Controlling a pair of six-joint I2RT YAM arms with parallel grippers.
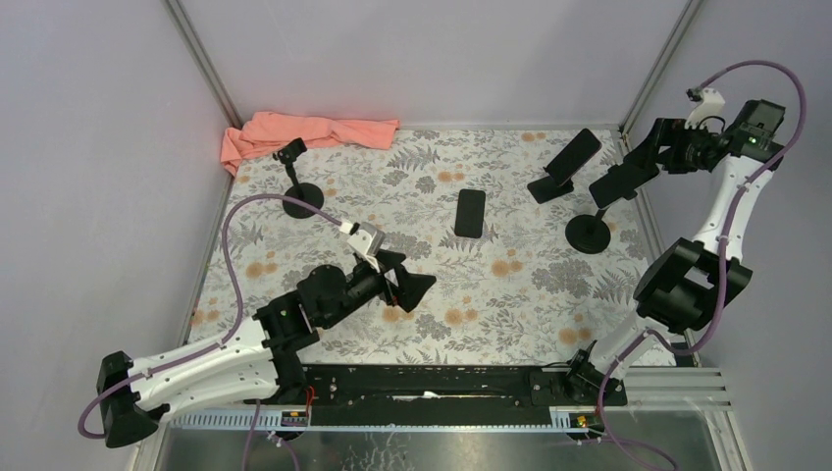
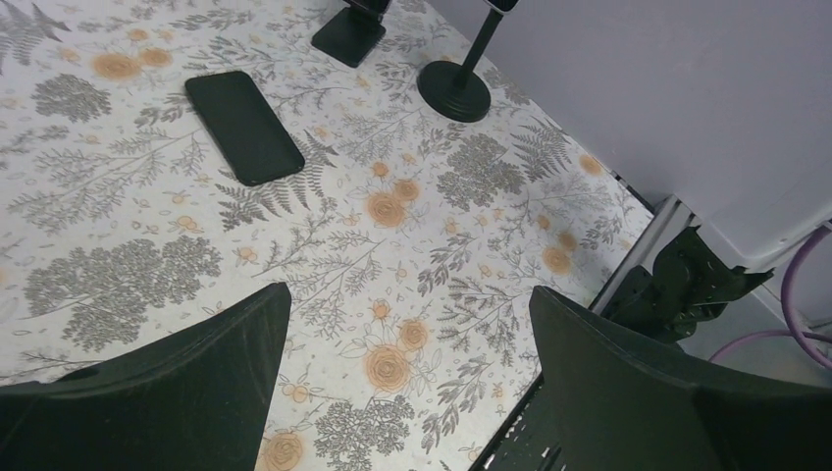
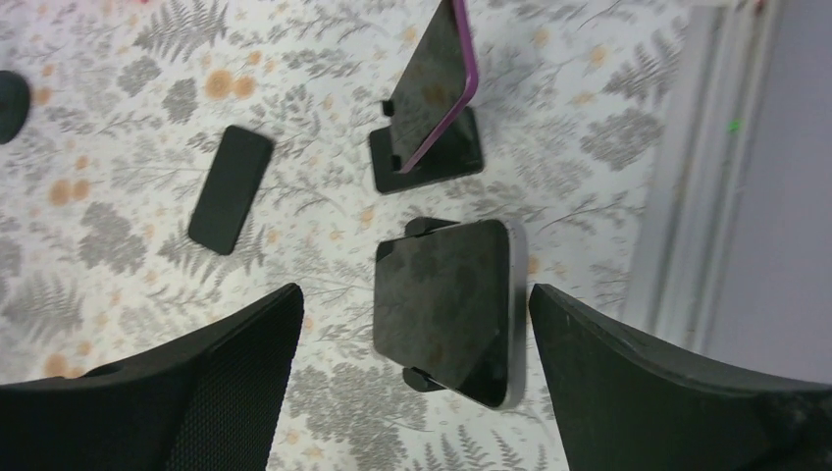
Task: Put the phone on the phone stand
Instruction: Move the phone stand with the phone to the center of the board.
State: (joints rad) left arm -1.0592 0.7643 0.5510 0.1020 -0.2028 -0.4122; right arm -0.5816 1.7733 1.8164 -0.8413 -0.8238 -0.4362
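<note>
A black phone [image 3: 446,304] sits in the clamp of a round-based phone stand [image 1: 589,233] at the right of the table. My right gripper [image 3: 414,294] is open around it, with a gap on each side; in the top view that gripper [image 1: 643,157] hovers just behind the phone [image 1: 620,184]. A second phone [image 3: 437,88] in a purple case leans on a square-based stand [image 1: 549,186]. A third black phone [image 1: 470,213] lies flat mid-table. My left gripper [image 1: 417,289] is open and empty above the mat, its fingers [image 2: 196,383] wide apart.
Another round-based stand [image 1: 302,201] with an empty clamp stands at the back left. A pink cloth [image 1: 304,132] lies bunched along the back edge. The right wall [image 3: 746,196] and table rail run close beside my right gripper. The flat phone [image 2: 243,126] lies ahead of my left gripper.
</note>
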